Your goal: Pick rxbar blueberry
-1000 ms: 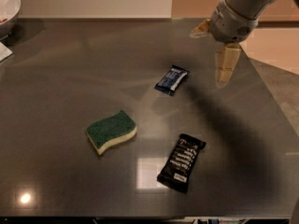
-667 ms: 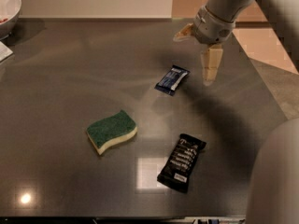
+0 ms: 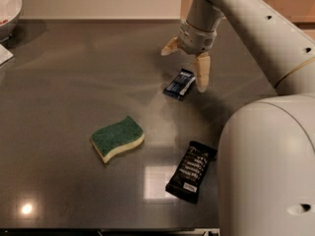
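Note:
The rxbar blueberry [image 3: 179, 84] is a small flat dark-blue wrapped bar with a light label patch. It lies on the dark table [image 3: 74, 82], right of the middle and towards the back. My gripper [image 3: 186, 60] hangs over the table just behind and above the bar. It is open: one tan finger [image 3: 202, 73] points down beside the bar's right end, and the other finger [image 3: 171, 46] sticks out to the left. Nothing is held between them.
A green and yellow sponge [image 3: 117, 138] lies left of the middle. A longer black wrapper with white lettering [image 3: 191, 171] lies near the front edge. A white bowl [image 3: 7, 9] stands at the back left corner. My arm's white body [image 3: 266, 166] fills the right side.
The gripper has moved left, from the right of the bar to just above and behind it. The arm's white body now fills more of the right side.

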Tool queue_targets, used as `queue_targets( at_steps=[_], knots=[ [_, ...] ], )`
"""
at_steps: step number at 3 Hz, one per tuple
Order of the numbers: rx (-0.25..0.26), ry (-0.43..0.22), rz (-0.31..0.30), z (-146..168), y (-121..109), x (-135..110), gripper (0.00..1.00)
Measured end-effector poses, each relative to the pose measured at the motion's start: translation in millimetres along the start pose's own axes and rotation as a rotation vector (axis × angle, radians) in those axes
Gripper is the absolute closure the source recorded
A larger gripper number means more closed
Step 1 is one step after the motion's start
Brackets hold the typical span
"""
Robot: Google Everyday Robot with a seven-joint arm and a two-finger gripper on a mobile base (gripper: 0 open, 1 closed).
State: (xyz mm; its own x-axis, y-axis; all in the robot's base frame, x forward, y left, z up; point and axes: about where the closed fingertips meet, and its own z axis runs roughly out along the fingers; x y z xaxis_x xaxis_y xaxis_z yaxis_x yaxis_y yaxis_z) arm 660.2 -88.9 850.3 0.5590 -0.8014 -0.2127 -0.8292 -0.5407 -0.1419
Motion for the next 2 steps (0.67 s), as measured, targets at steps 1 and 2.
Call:
queue_targets(
  at_steps=[1, 2],
  knots=[
    [-0.055, 0.038, -0.063, 19.1, -6.5, 0.0, 0.00],
    [-0.108, 0.076, -0.117, 32.4, -4.7, 0.5, 0.13]
  ],
)
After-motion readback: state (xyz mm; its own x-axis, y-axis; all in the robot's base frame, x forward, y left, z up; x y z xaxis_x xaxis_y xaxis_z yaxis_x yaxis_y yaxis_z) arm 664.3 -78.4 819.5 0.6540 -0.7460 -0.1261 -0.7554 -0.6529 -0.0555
